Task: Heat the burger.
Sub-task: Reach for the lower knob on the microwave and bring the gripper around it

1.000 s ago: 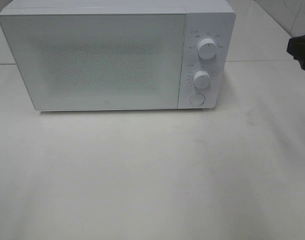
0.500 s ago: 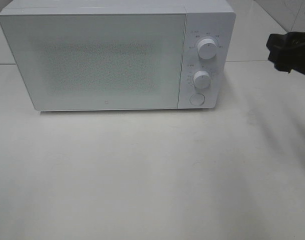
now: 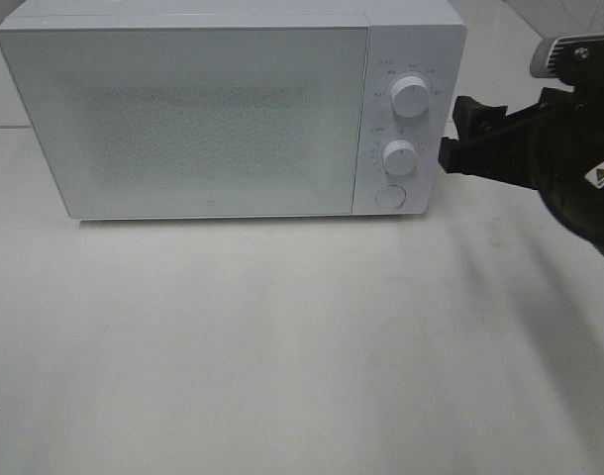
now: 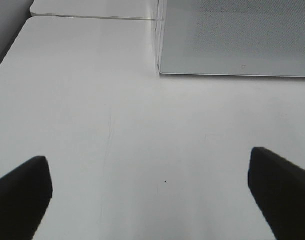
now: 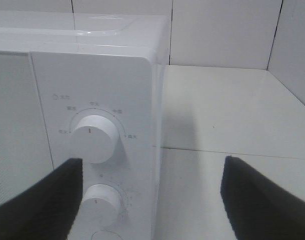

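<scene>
The burger is out of view. A white microwave (image 3: 203, 119) stands at the back of the table with its door shut. On its right panel sit an upper knob (image 3: 411, 97), a lower knob (image 3: 400, 156) and a round button (image 3: 389, 196). My right gripper (image 3: 455, 134) hovers just right of that panel, open and holding nothing. In the right wrist view the right gripper (image 5: 152, 200) faces the microwave's right front corner, with the upper knob (image 5: 94, 138) and lower knob (image 5: 102, 201) close by. My left gripper (image 4: 151, 195) is open over bare table, short of the microwave's door (image 4: 237, 40).
The white table (image 3: 282, 336) stretches in front of the microwave. A tiled wall (image 5: 222, 30) rises behind it, and a table seam (image 4: 92, 17) runs beside the microwave's left side.
My right arm has come in from the right edge toward the microwave's control panel. Its jaws have stayed open. The microwave has not moved.
</scene>
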Robot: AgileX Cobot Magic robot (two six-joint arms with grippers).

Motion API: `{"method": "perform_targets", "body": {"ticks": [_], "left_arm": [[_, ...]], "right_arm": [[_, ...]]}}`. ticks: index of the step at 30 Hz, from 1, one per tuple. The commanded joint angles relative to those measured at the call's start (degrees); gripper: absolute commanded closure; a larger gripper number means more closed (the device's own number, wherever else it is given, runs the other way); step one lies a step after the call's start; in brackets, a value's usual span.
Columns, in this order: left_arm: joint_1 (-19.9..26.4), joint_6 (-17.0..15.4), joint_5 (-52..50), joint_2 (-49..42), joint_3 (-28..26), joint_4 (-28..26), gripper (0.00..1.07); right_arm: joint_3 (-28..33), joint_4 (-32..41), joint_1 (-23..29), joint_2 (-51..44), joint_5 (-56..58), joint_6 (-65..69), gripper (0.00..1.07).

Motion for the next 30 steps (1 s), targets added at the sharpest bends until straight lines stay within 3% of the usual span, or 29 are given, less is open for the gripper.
{"method": "perform_targets", "body": {"ticks": [1,6,12,30], "left_arm": [[0.0,-0.2,-0.9,-1.5,0.2,-0.5,0.07],[0.0,-0.2,-0.9,-1.5,0.2,-0.5,0.07],[0.0,-0.2,-0.9,-1.5,0.2,-0.5,0.07],[0.0,-0.2,-0.9,-1.4,0.2,-0.5,0.07]], "right_arm": [[0.1,1.8,2.5,1.7,-4.8,-0.8,0.32],[0.1,10.4,8.8,6.2,-10.8,-0.8,0.32],[-0.2,14.8,12.9,9.9,-15.4,-0.9,0.32],[-9.2,16.2,12.9,20.2,-15.4,-0.8,0.32]]}}
